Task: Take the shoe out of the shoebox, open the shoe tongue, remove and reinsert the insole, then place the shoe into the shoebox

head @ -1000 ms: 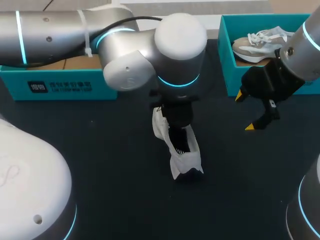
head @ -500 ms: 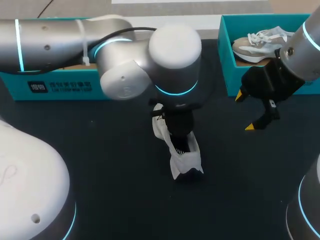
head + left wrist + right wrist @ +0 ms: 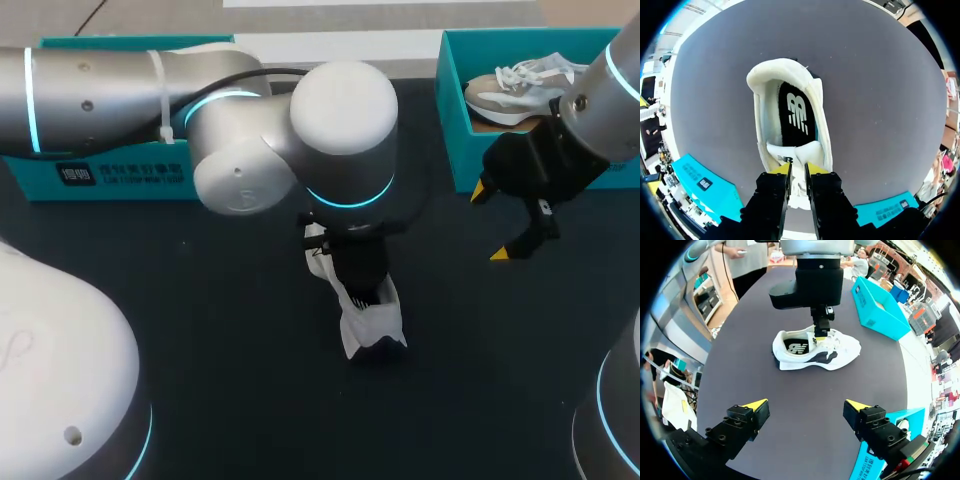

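A white shoe (image 3: pixel 372 322) lies on the dark table, its heel towards the near edge. The left wrist view looks into its opening: black insole (image 3: pixel 798 113) inside, white tongue (image 3: pixel 790 156) at the front. My left gripper (image 3: pixel 798 170) stands over the shoe's laced part with its yellow tips close together, pinching the tongue from both sides. In the head view my left wrist hides most of that gripper (image 3: pixel 360 272). My right gripper (image 3: pixel 490 222) hovers wide open and empty to the right of the shoe; its own view shows the shoe (image 3: pixel 815 352) and my left gripper (image 3: pixel 821 332) ahead.
A teal shoebox (image 3: pixel 450 120) at the back right holds a second, beige shoe (image 3: pixel 520 85). Another teal box (image 3: pixel 110 175) stands at the back left, partly under my left arm. Dark table surface lies around the shoe.
My left gripper's fingers have drawn closer together on the tongue, and the left wrist has shifted slightly towards the near edge. The right arm has kept still.
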